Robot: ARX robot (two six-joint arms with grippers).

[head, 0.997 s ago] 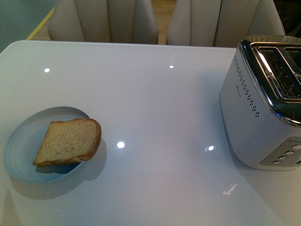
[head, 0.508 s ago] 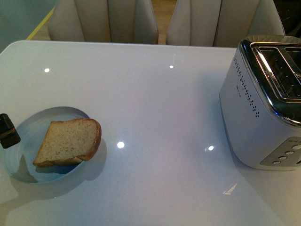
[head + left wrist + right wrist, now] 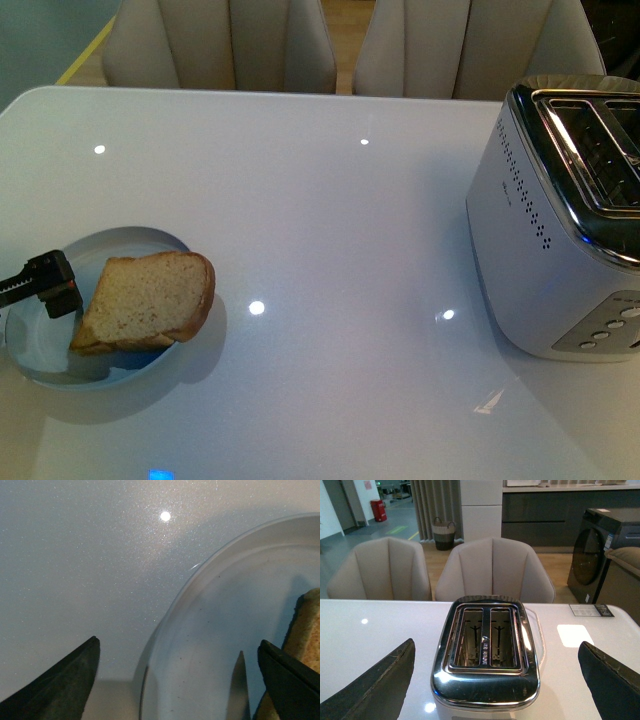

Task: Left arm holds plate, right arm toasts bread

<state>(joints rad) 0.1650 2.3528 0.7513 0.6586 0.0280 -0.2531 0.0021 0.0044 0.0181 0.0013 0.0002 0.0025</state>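
The pale blue plate lies at the table's near left, with the brown bread slice resting on its right side and overhanging the rim. One black fingertip of my left gripper reaches in from the left edge, just above the plate's left part, close to the bread. In the left wrist view my left gripper is open and straddles the plate rim, with the bread beside one finger. My right gripper is open and empty, hovering above the toaster; it does not show in the front view.
A silver two-slot toaster stands at the right of the white table, its slots empty. Two beige chairs stand behind the table's far edge.
The left gripper's finger has entered from the left edge and moved right over the plate's left rim towards the bread. Plate, bread and toaster have not moved.
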